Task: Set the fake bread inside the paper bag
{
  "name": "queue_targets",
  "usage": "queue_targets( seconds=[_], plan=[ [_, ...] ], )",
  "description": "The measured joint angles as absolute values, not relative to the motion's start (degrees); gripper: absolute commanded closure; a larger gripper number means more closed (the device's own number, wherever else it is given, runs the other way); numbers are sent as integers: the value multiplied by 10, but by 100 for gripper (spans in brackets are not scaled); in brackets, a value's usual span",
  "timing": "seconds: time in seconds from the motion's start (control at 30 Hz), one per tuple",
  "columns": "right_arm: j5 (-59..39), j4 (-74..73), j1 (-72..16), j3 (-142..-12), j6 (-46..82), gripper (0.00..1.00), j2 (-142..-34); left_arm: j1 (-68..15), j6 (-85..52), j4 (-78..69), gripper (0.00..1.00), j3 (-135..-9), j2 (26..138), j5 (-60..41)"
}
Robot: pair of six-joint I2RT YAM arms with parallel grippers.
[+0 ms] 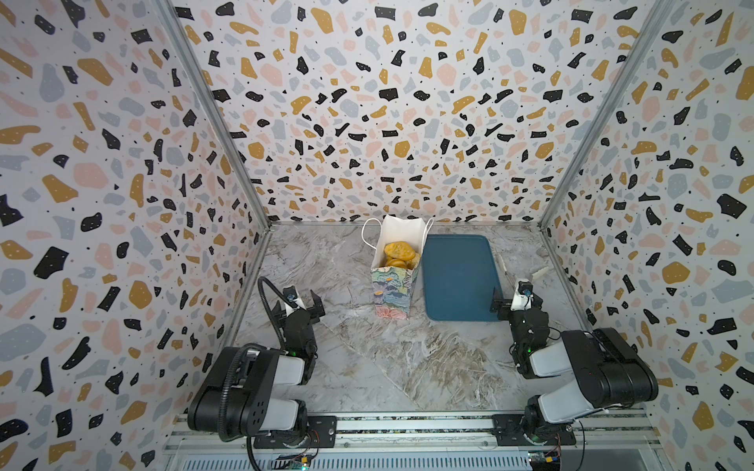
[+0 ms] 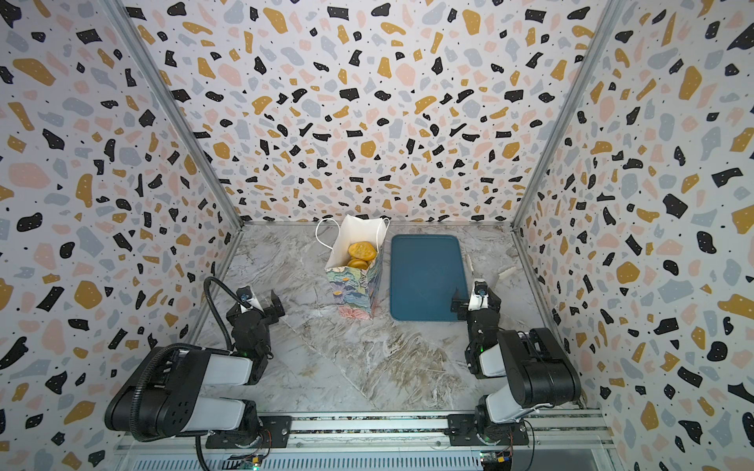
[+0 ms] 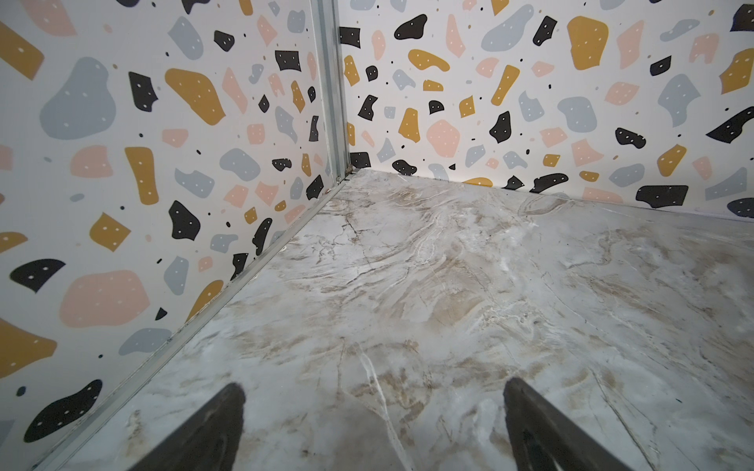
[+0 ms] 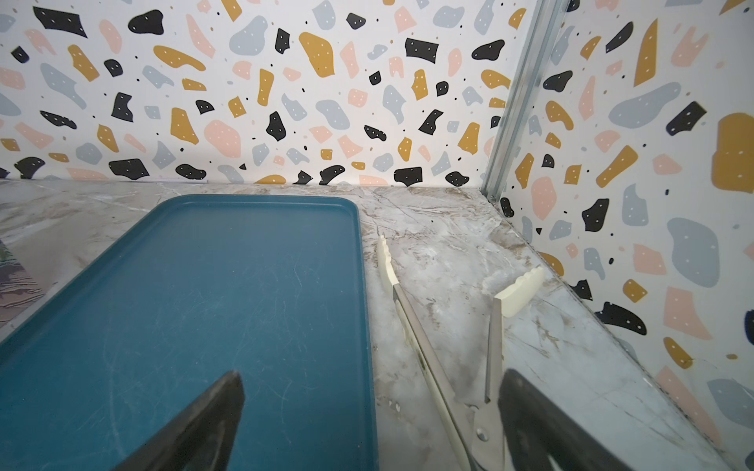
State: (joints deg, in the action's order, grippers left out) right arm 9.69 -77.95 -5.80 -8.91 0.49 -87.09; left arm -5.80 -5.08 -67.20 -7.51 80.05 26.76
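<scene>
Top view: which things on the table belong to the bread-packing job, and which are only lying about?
For the job: paper bag; bread inside it.
Lying about: blue tray; tongs beside the tray.

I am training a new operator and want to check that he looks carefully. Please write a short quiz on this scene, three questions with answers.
1. True or false: the fake bread lies on the teal tray.
2. What lies on the table beside the tray, on the side away from the paper bag? A) a spoon B) tongs C) a knife
3. How do the left gripper and the right gripper stand, and what do they hold?
Key: 1. False: it is inside the bag. 2. B. 3. Both open, holding nothing.
</scene>
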Motion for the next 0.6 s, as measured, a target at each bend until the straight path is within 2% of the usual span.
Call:
queue_targets(
  seconds=[0.6],
  plan=[
    [97, -780, -58, -89, 5, 1, -871, -61, -46, -674, 1, -75, 802, 268]
  ],
)
